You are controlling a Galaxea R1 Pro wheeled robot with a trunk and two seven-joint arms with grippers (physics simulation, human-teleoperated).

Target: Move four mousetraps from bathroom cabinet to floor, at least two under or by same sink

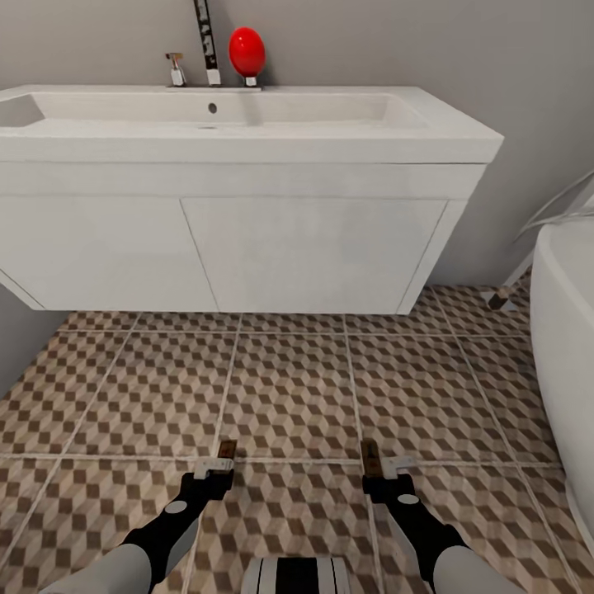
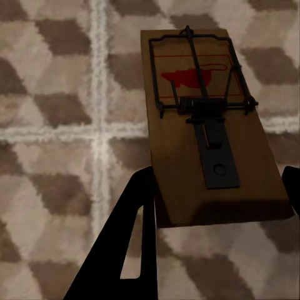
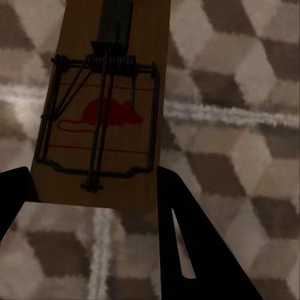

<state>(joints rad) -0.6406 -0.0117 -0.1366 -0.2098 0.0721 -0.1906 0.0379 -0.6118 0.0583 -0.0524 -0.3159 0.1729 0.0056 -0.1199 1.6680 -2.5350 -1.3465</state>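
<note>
A wide white sink with a tap hangs on the wall ahead, above the cube-patterned bathroom floor. My left gripper is shut on a tan mousetrap, held over the tiles in front of the sink. The left wrist view shows that mousetrap with dark wire and a red mouse mark between the black fingers. My right gripper is shut on another mousetrap. In the right wrist view this mousetrap sits between the fingers. The cabinet is under the sink.
A white bathtub curves in at the right edge. A red egg-shaped object stands on the sink's back rim beside the tap. A grey wall closes the left side, and open tiles lie between my grippers and the sink.
</note>
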